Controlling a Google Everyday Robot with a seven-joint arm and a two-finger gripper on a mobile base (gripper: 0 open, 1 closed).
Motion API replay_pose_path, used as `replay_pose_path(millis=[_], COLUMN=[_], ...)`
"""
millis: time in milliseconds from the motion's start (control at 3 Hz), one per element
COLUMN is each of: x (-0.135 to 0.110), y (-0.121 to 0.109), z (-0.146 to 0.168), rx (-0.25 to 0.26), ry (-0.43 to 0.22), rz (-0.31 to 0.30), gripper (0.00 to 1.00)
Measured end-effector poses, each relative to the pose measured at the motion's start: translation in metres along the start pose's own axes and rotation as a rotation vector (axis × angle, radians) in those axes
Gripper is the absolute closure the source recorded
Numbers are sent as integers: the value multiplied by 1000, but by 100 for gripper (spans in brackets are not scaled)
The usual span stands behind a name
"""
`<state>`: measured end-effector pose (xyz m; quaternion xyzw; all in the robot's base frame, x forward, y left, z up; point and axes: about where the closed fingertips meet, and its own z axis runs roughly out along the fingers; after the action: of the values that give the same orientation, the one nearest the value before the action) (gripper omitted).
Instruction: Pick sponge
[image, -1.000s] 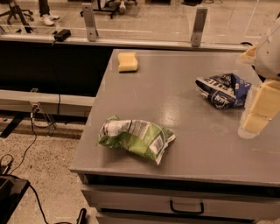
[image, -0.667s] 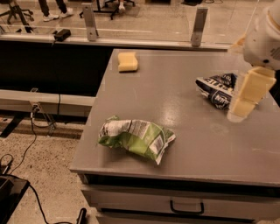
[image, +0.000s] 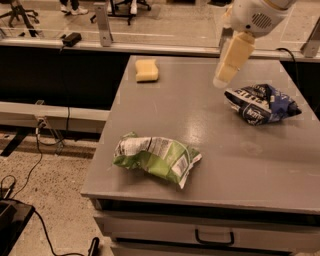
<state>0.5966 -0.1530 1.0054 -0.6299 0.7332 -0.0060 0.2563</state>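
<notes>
The sponge (image: 147, 70) is a small pale-yellow block with rounded corners, lying flat near the far left corner of the grey table (image: 210, 135). My gripper (image: 223, 79) is pale yellow and hangs from the white arm at the top right. It hovers above the table's far middle, to the right of the sponge and well apart from it. It is just left of and above a blue chip bag (image: 262, 103). It holds nothing that I can see.
A crumpled green chip bag (image: 156, 157) lies near the table's front left. A glass partition with metal posts (image: 102, 22) runs behind the table. Cables trail on the floor at left. A drawer handle (image: 214, 237) shows below the front edge.
My gripper has moved left and farther back over the table, from beside the blue bag's right side to its upper left, closer to the sponge. The objects have not moved.
</notes>
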Motion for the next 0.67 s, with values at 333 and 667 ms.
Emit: replay_pose_path(millis=[333, 667], x=[-43, -67], y=[-41, -75], z=[20, 43], rx=[46, 123], ry=[-120, -197], rz=[27, 110], gripper=[0, 0])
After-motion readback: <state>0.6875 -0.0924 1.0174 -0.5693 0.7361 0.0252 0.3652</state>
